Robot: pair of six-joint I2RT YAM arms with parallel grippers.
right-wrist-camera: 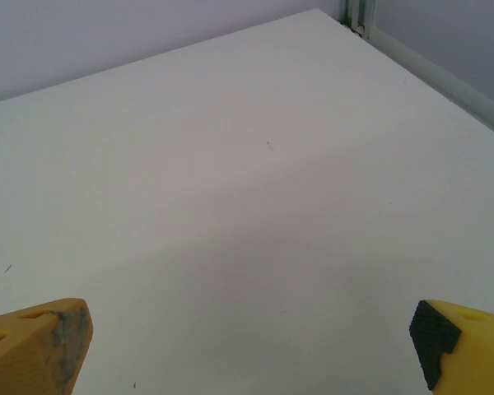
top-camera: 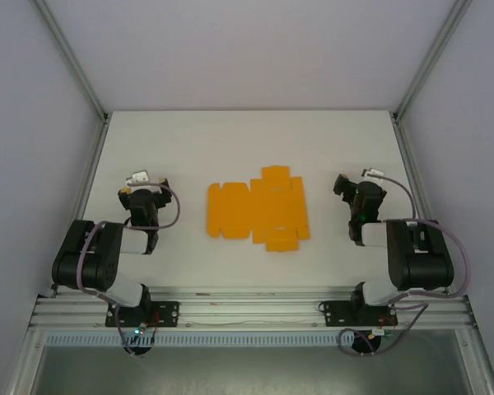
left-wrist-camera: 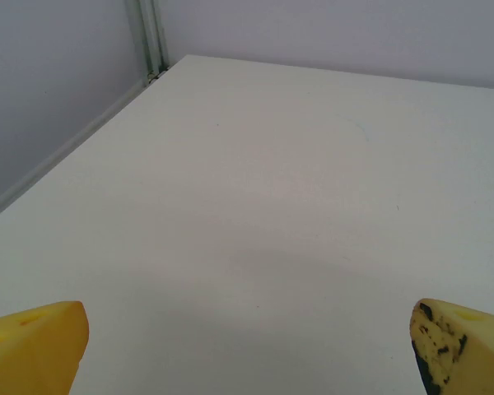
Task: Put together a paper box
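1. Two yellow fingertips (left-wrist-camera: 34,350) of the left gripper (top-camera: 142,188) sit in the bottom corners of the left wrist view. They are spread wide, with bare white table (left-wrist-camera: 255,206) between them, and they pinch nothing. From above, this gripper lies well to the left of the paper box and apart from it.
2. The paper box (top-camera: 258,211) is a flat, unfolded sheet of orange-yellow card, die-cut, lying on the table about midway between the two grippers. Its long axis runs left to right across the table. A wide plain panel forms its left end. On its right half, short flaps stick out toward the far edge and toward the near edge.
3. The right gripper (top-camera: 352,189) lies well to the right of the paper box, not touching it. In the right wrist view its fingertips (right-wrist-camera: 37,346) stand wide apart over bare table, one showing a black pad, and they hold nothing.
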